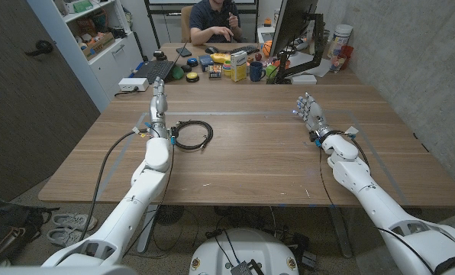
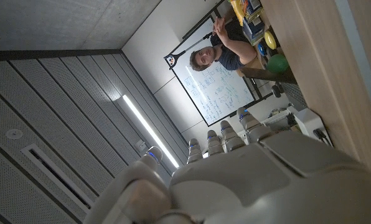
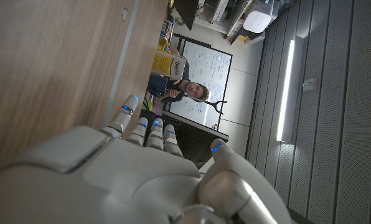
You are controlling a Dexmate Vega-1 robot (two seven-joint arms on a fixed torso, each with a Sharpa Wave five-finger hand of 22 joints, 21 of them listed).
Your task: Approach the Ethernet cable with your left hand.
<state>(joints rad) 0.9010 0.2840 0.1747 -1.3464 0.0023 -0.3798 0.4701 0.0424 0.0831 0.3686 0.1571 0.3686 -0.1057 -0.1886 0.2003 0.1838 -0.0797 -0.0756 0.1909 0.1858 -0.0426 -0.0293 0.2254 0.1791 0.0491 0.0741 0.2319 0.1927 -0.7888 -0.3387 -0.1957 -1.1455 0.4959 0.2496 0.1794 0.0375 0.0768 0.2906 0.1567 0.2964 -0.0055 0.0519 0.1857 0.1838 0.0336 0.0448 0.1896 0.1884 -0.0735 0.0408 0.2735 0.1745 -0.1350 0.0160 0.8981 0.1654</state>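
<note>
Wooden table (image 1: 250, 160): left hand (image 1: 159, 101) near coiled Ethernet cable (image 1: 192, 135).

The left hand (image 1: 159, 104) stands just beside the coiled Ethernet cable (image 1: 192, 134), which lies on the counter (image 1: 250, 156) on its inner side, and bare wood separates the two. A broad stretch of bare counter runs from the cable across to the right hand (image 1: 310, 111), well apart. The clutter sits at the far edge: a laptop (image 1: 154, 71), a monitor (image 1: 295, 27), boxes and a mug (image 1: 256, 71) (a person (image 1: 216, 21) sits behind them).
</note>
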